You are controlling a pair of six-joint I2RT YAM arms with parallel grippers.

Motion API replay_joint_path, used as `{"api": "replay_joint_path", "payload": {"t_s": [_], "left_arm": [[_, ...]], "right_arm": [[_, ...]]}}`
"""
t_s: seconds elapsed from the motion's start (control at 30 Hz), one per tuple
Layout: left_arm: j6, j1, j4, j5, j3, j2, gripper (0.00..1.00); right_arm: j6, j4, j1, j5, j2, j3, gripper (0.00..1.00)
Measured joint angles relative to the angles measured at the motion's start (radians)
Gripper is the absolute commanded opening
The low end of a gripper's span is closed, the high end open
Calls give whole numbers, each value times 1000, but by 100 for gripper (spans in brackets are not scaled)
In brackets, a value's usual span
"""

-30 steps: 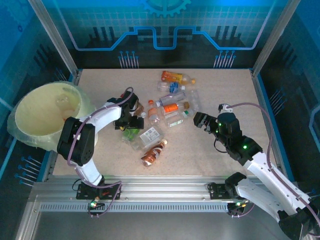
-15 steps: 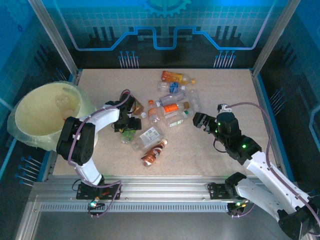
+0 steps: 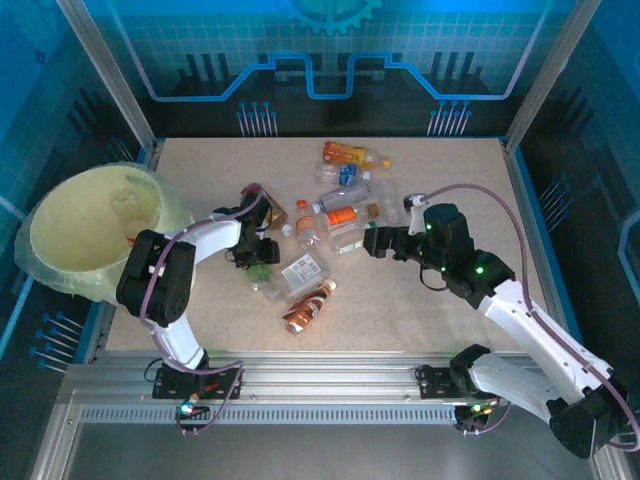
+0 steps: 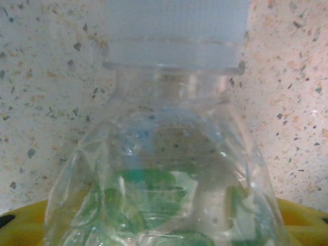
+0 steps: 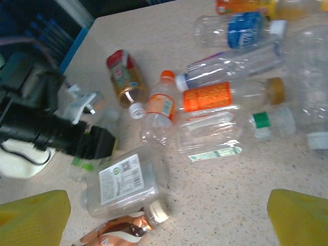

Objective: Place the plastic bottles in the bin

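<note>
Speckled table [image 3: 430,180] is strewn with bottles [image 3: 345,215]; the bin [image 3: 75,235] is placed at its left edge. The left claw [image 3: 255,255] is closing on a crushed green bottle [image 4: 169,189], while the right claw [image 3: 375,243] is held wide. The crumpled plastic could be squeezed out when lifted.

The desk [image 4: 31,77] is matt, speckled and faintly grainy, like stone composite. The crushed bottle [image 4: 164,195] is thin clear plastic, creased and glossy, and its cap [image 4: 174,25] is smooth and milky. My right hand [image 5: 166,215] has matt yellow pads [image 5: 297,215]. The bin [image 3: 90,230] is smooth cream plastic under a thin, shiny clear bag [image 3: 178,212].
</note>
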Motion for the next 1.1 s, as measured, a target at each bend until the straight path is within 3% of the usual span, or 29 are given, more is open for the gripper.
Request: {"api": "replay_joint_path", "payload": {"t_s": [0.23,0.6,1.1], "left_arm": [[-14,0,39,0,-35,-50,51],[-16,0,58,1,-73,-260,49],[-23,16,82,170,-66,-549,48]], "right_arm": [[-80,18,101,-35,27,35,100],[-151,40,138,-56,51,61,100],[-163,56,160,-74,93,120,100]]}}
